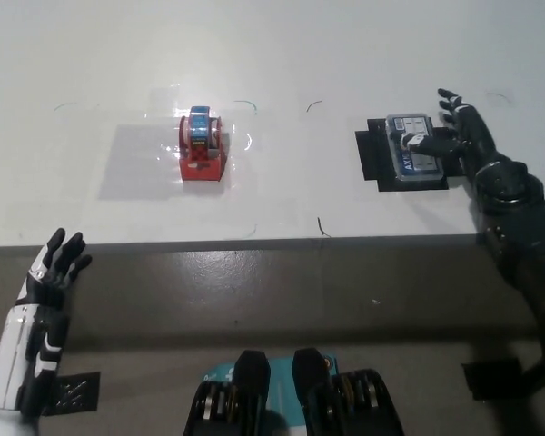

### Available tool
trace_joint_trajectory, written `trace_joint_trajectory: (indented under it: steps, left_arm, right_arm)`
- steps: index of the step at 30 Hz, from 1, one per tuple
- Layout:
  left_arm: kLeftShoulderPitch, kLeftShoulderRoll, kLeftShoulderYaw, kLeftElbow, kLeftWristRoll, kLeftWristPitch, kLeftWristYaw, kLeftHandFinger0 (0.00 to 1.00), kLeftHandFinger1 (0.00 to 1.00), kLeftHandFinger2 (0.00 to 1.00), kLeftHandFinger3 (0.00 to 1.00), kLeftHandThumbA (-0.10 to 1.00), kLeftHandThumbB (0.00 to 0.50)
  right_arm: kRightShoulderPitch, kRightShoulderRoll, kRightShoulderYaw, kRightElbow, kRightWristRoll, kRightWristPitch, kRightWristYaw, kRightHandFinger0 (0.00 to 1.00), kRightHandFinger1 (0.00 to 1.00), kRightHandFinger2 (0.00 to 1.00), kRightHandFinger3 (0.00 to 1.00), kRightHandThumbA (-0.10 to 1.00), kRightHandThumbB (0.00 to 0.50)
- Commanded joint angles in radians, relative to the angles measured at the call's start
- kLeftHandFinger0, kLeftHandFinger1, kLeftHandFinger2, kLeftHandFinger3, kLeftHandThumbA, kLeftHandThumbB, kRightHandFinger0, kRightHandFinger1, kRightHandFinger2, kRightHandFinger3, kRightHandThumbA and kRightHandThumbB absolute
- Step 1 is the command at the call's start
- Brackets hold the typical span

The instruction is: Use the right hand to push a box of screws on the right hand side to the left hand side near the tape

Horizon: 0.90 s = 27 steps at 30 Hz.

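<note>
Left hand: the white left hand is resting below the table edge, fingers spread, holding nothing.
Right hand: the black right hand is open just off the box's right side, one finger over its top.
Box of screws: sitting on a black mat, table's right.
Tape: standing well apart, to the left.

A lab-like test setup: a plain white desk carries pen-drawn outlines and a black mat marking positions, above a grey floor.

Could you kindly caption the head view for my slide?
Black right hand reaches over the screw box; red tape dispenser waits left; white left hand rests.
</note>
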Motion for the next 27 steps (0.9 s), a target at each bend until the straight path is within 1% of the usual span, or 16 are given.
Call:
trace_joint_trajectory:
  steps: [1,2,3,5,10,11,15,16,17,18,20,22,24,27]
  left_arm:
    - [-0.018,0.025,0.008,-0.020,-0.002,-0.018,-0.006,1.00,1.00,1.00,1.00,0.87,0.052]
    - [-0.020,0.025,0.011,-0.027,0.006,-0.004,-0.003,1.00,1.00,1.00,1.00,0.88,0.060]
    - [-0.022,0.026,0.011,-0.030,0.005,0.002,-0.003,1.00,1.00,1.00,1.00,0.88,0.062]
    - [-0.031,0.030,0.011,-0.024,-0.012,-0.007,-0.010,1.00,1.00,1.00,1.00,0.87,0.041]
    - [-0.056,0.033,0.012,-0.011,-0.001,-0.008,-0.006,1.00,1.00,1.00,1.00,0.87,0.042]
    - [-0.061,0.034,0.011,-0.016,-0.002,-0.002,-0.006,1.00,1.00,1.00,1.00,0.87,0.037]
    - [-0.074,0.039,0.013,-0.020,-0.006,0.007,-0.004,1.00,1.00,1.00,1.00,0.86,0.022]
    - [-0.078,0.043,0.014,-0.015,-0.012,0.001,-0.006,1.00,1.00,1.00,1.00,0.86,0.023]
    - [-0.083,0.046,0.015,-0.010,-0.014,-0.003,-0.006,1.00,1.00,1.00,1.00,0.87,0.025]
    - [-0.086,0.048,0.016,-0.007,-0.020,-0.005,-0.007,1.00,1.00,1.00,1.00,0.86,0.031]
    - [-0.093,0.050,0.017,-0.006,-0.018,-0.004,-0.007,1.00,1.00,1.00,1.00,0.87,0.034]
    - [-0.098,0.051,0.017,-0.008,-0.020,0.000,-0.006,1.00,1.00,1.00,1.00,0.87,0.042]
    - [-0.105,0.050,0.017,-0.002,-0.015,-0.004,-0.004,1.00,1.00,1.00,1.00,0.88,0.042]
    - [-0.121,0.047,0.016,0.012,-0.016,-0.013,-0.003,1.00,1.00,1.00,1.00,0.88,0.041]
  right_arm:
    - [-0.039,0.011,0.002,-0.002,0.027,0.001,0.012,1.00,1.00,1.00,1.00,0.93,0.290]
    - [-0.040,0.020,-0.004,0.001,0.035,0.010,0.014,1.00,1.00,1.00,1.00,0.94,0.325]
    - [-0.041,0.022,-0.006,0.001,0.039,0.011,0.014,1.00,1.00,1.00,1.00,0.93,0.327]
    - [-0.043,0.032,-0.017,0.001,0.054,0.011,0.021,1.00,1.00,1.00,1.00,0.92,0.335]
    - [-0.055,0.055,-0.043,-0.003,0.082,0.021,0.022,1.00,1.00,1.00,1.00,0.89,0.312]
    - [-0.058,0.056,-0.043,-0.003,0.084,0.024,0.024,1.00,1.00,1.00,1.00,0.90,0.325]
    - [-0.065,0.059,-0.048,-0.002,0.095,0.019,0.043,1.00,1.00,1.00,1.00,0.92,0.309]
    - [-0.064,0.060,-0.052,-0.002,0.100,0.013,0.044,1.00,1.00,1.00,1.00,0.93,0.302]
    - [-0.066,0.061,-0.059,-0.002,0.108,0.016,0.046,1.00,1.00,1.00,1.00,0.94,0.306]
    - [-0.064,0.062,-0.067,-0.003,0.117,0.016,0.055,1.00,1.00,1.00,1.00,0.94,0.288]
    - [-0.062,0.065,-0.077,-0.005,0.126,0.004,0.054,1.00,1.00,1.00,1.00,0.94,0.283]
    - [-0.063,0.069,-0.077,-0.007,0.126,-0.005,0.041,1.00,1.00,1.00,1.00,0.96,0.276]
    - [-0.062,0.074,-0.085,-0.008,0.136,-0.018,0.037,1.00,1.00,1.00,1.00,1.00,0.287]
    - [-0.063,0.088,-0.125,-0.009,0.179,-0.047,0.062,1.00,1.00,1.00,1.00,1.00,0.272]
